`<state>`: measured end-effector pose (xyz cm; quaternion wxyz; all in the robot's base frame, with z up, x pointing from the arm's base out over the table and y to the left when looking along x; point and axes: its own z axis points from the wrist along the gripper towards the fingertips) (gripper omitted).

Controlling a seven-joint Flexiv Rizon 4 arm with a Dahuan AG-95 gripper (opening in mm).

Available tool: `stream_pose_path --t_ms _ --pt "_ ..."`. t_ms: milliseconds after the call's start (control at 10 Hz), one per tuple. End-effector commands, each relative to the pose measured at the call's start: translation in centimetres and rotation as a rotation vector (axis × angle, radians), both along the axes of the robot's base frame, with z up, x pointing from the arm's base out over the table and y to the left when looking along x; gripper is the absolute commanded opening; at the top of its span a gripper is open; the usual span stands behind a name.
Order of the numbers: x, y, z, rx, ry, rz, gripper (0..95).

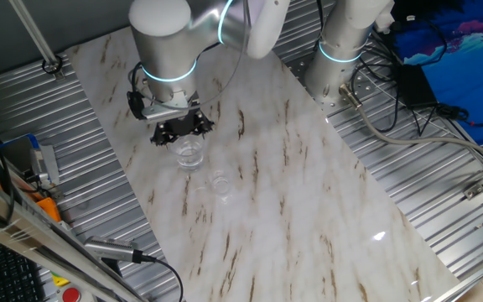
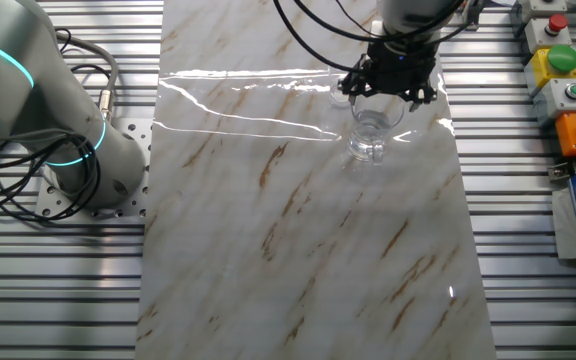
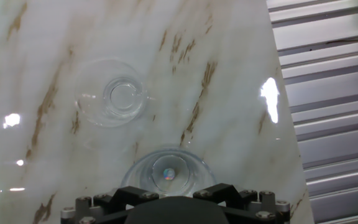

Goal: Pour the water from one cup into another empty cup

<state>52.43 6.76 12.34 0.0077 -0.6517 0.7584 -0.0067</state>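
The one cup [image 1: 189, 153], a wide clear tumbler, stands upright on the marble tabletop, also seen in the other fixed view [image 2: 370, 133]. A faint glint inside it may be the water [image 3: 166, 174]. The another empty cup [image 1: 220, 184], smaller and lower, stands a short way off, and shows in the hand view [image 3: 115, 99]. My gripper [image 1: 181, 128] hangs directly over the tumbler's rim, its black fingers [image 3: 126, 194] spread wide to either side. It is open and nothing is held. In the other fixed view the gripper [image 2: 388, 78] hides the tumbler's top.
The marble board [image 1: 309, 210] lies on ribbed metal decking [image 1: 443, 193]. Its long edge runs close to the cups on one side [image 3: 278, 93]. The arm's base [image 1: 342, 50] and cables stand at the far end. A control box with buttons [image 2: 558, 55] sits off the board.
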Motion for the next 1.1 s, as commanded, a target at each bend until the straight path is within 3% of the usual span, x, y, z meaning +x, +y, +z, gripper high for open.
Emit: stream_pose_path --t_ms 100,500,800,900,1100 --pt "-0.03 0.0 0.02 0.003 0.001 0.0 95.0" --pt "-0.03 0.01 0.05 0.005 -0.003 0.014 95.0" --pt "-0.03 0.01 0.05 0.039 -0.005 -0.027 95.0" --pt "-0.03 0.01 0.05 0.056 0.009 -0.004 95.0" --pt "-0.03 0.01 0.05 0.04 0.04 0.039 95.0"
